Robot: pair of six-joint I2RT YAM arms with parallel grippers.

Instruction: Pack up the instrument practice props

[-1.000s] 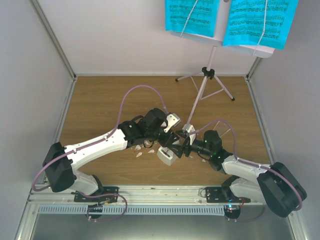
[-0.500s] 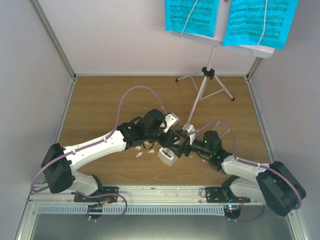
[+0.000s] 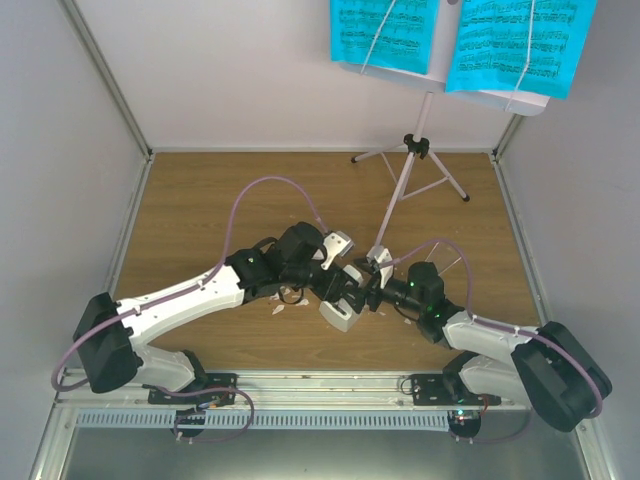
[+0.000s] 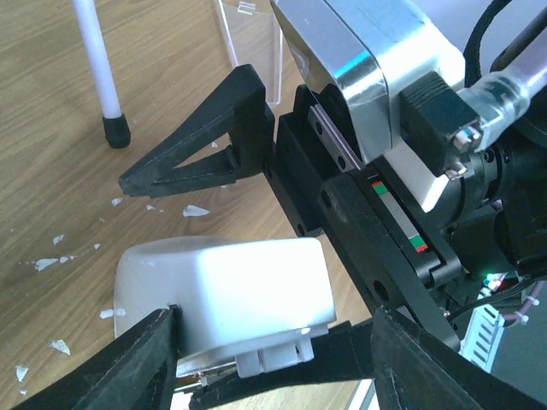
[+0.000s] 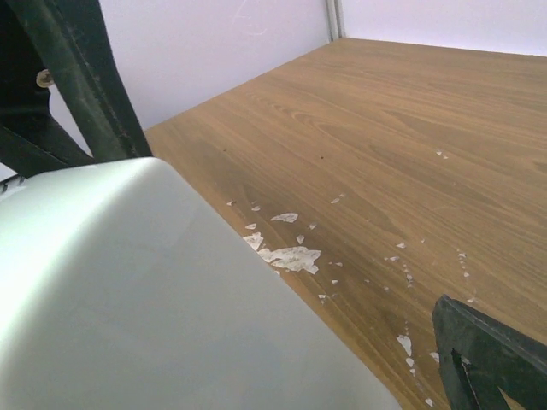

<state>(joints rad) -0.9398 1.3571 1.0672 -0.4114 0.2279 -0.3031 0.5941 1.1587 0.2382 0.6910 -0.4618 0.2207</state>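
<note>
**A:** What colours stand out up top?
**B:** Cyan sheet-music pages (image 3: 390, 35) printed with black notes, on a pale white music stand (image 3: 392, 72) with black-tipped feet.
**A:** And lower down?
**B:** A plain white metronome (image 4: 226, 286), white crumbs (image 5: 291, 256), a brown wood-grain table (image 3: 200, 200), purple cables (image 3: 272, 181).

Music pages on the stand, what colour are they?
The pages are bright blue with black notes, clearest from the top camera.

I could read no words, brands or numbers anywhere. The only print was black music notation on the two cyan sheet-music pages (image 3: 383, 30), and it was too small for me to make out.
</note>
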